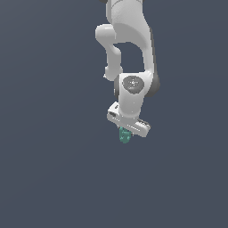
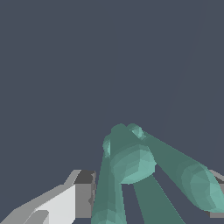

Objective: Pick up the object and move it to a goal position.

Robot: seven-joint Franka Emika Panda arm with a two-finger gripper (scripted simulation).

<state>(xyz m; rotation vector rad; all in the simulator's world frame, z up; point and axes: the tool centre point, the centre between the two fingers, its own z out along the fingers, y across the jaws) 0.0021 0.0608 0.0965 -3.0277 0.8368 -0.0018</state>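
Note:
The object (image 1: 124,135) is a small teal-green lumpy item with stubby prongs, sitting right under the white gripper (image 1: 127,130) near the middle of the exterior view. In the wrist view the object (image 2: 131,162) fills the space between the two fingers, its prongs pointing toward the camera. One grey finger (image 2: 83,194) presses against one side of it and the other finger (image 2: 217,194) shows at the frame edge on the other side. The gripper (image 2: 148,199) is shut on the object. No goal marker shows.
The white arm (image 1: 129,53) comes down from the top of the exterior view. Around it there is only a plain dark blue-grey surface (image 1: 53,169).

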